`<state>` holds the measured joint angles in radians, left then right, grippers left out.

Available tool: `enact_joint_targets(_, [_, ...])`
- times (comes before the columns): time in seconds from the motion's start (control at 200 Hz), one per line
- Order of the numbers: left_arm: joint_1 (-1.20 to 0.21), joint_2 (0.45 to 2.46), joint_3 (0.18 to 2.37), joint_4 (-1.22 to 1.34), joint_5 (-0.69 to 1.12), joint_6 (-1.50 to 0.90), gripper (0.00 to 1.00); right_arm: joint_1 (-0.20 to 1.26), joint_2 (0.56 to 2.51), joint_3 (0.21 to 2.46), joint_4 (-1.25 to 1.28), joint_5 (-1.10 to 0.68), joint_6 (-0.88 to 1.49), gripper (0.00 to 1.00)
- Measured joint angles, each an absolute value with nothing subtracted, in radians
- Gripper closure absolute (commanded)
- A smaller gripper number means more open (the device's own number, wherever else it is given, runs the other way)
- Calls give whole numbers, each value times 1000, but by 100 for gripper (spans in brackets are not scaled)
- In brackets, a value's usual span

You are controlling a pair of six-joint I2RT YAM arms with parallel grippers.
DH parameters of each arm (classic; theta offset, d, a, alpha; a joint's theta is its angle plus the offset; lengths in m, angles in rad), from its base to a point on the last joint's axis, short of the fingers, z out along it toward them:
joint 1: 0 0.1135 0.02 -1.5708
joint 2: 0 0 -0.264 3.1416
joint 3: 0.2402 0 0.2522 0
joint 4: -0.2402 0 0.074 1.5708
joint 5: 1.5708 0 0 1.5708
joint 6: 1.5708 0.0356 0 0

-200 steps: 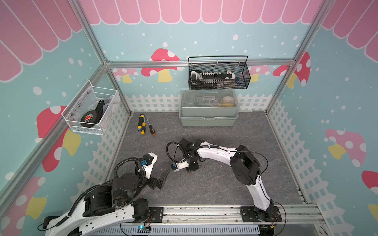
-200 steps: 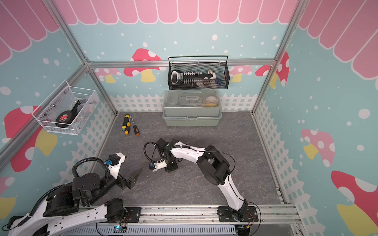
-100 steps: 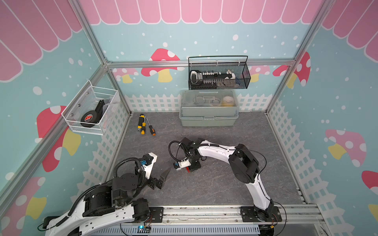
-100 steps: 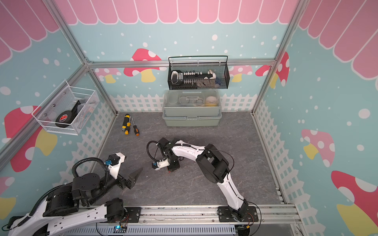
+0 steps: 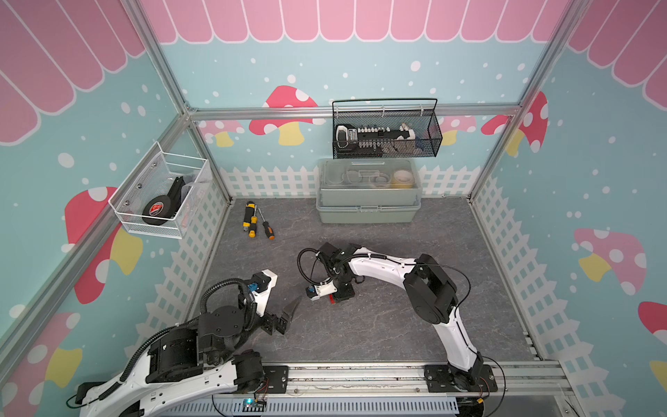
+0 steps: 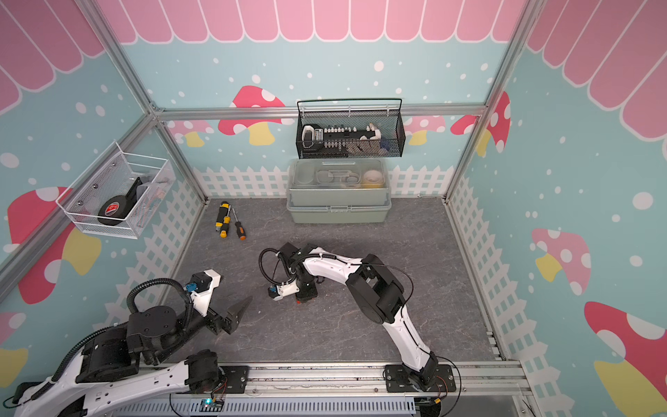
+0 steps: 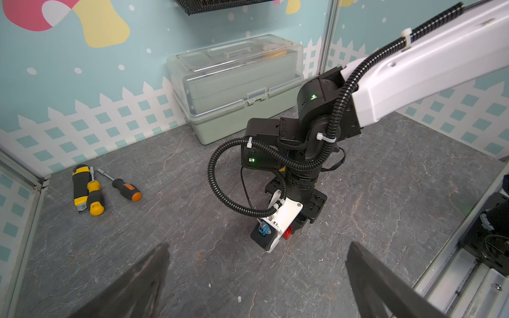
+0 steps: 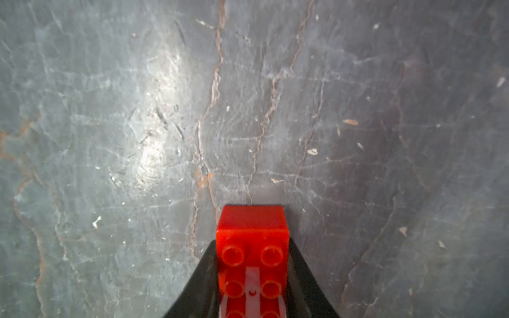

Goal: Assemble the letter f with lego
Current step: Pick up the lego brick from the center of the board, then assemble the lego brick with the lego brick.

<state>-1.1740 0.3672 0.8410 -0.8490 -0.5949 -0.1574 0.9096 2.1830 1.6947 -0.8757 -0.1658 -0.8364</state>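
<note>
The right claw (image 8: 252,245) is clamped on a red brick (image 8: 252,223), jaws tight against its sides, low over the grey mat (image 5: 397,325) near the middle. The left claw (image 7: 256,275) hangs close by, jaws spread wide and empty. Screwdrivers (image 5: 256,224) lie well apart, by the back corner.

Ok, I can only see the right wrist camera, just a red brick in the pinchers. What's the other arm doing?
Observer: The left gripper is open and empty, pointing towards your red brick from a little way off.
Operator: Is other stuff on the floor?
Observer: Yes, screwdrivers lie near a back corner, away from both arms.
Operator: Anything big?
Observer: A pale green box with a clear lid sits against the back wall.
</note>
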Motion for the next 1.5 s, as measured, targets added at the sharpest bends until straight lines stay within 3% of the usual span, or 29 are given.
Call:
enact_joint_targets(0.851, [-1174, 363, 841, -849, -595, -158, 1, 771, 2088, 1990, -1113, -9, -690, 69])
enact_joint_targets(1.171, [-1174, 361, 841, -849, -595, -161, 1, 656, 2104, 2056, -1183, 9, -653, 70])
enact_joint_targets(1.501, [-1174, 355, 841, -849, -594, -161, 1, 649, 2160, 2079, -1210, 5, -638, 70])
